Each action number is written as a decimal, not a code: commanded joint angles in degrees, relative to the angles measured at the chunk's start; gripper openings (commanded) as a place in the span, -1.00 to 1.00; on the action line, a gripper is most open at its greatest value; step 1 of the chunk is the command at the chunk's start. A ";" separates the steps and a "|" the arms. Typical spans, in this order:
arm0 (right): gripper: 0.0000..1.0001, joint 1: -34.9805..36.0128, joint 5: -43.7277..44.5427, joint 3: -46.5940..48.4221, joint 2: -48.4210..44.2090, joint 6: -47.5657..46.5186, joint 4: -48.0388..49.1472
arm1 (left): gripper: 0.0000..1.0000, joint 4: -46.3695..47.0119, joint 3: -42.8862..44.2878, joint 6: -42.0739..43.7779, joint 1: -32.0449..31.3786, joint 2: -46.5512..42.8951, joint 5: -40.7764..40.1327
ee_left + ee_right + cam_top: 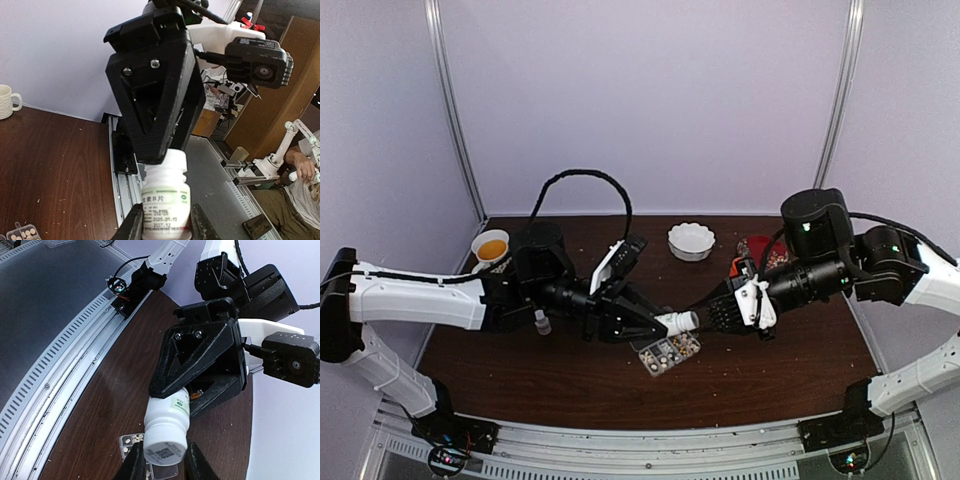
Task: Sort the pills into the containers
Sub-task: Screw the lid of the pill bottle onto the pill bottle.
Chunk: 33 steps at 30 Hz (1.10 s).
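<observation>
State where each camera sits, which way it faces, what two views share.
Top external: above and behind the bases, looking down on the table; both arms show.
Left wrist: on the left arm, looking past the left end effector at the right end effector; own fingers show.
Right wrist: on the right arm, looking the opposite way; own fingers show.
Shared: both wrist views show the clamped white bottle and the organizer box.
</observation>
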 commanded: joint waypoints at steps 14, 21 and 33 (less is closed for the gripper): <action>-1.00 5.13 8.51 -7.10 1.03 1.84 21.80 | -1.00 11.95 5.72 -6.56 -0.31 -0.34 -4.18; -1.00 5.09 6.49 -1.85 4.03 20.01 18.78 | -1.00 -0.87 8.28 8.08 -0.47 -3.69 -8.26; -1.00 4.66 -3.31 -0.40 5.54 32.81 16.55 | -1.00 -6.97 11.33 21.87 -0.89 -5.67 -6.55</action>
